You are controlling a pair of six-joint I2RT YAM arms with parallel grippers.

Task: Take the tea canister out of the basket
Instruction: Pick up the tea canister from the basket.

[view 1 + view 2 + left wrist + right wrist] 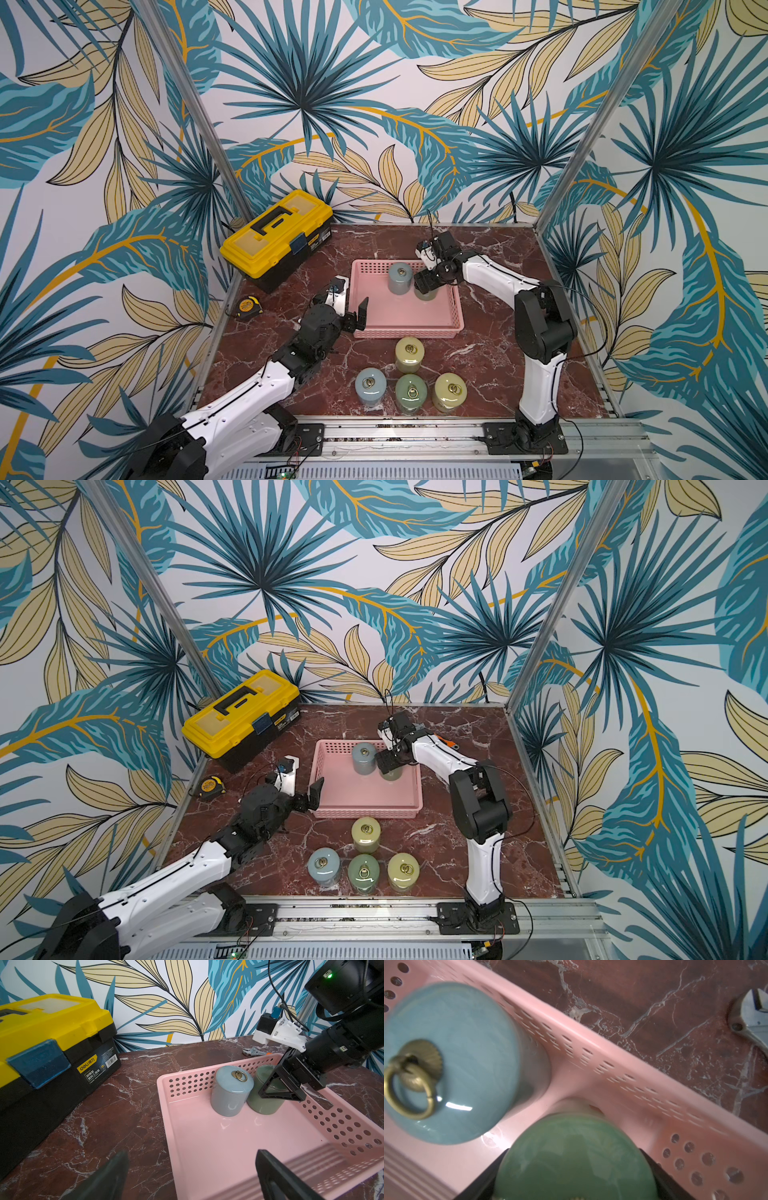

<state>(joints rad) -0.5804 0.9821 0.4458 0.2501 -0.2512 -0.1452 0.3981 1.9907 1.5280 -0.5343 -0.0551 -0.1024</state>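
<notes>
The toolbox (276,237) sits shut in the bench's far left corner with the tape (250,306) by the left edge, both clear of my work. My left hand (192,1157) is spread wide and holds nothing. One finger is over the basket (409,332) floor and the other outside its left wall, ready, I judge, to steady the basket if it drags. Four canisters (410,392) stand near the front edge, outside the basket. Two are left inside, by the far wall: the blue canister (400,277) and, just beside it, the green canister (571,1157), upright on the basket floor and not yet lifted. My right hand (424,286) has closed on the green canister from above. Its fingers (662,1180) press its sides well spread, because the body is broad, and keep off the blue one. The wrench (252,1051) lies beyond the basket's far right corner.
</notes>
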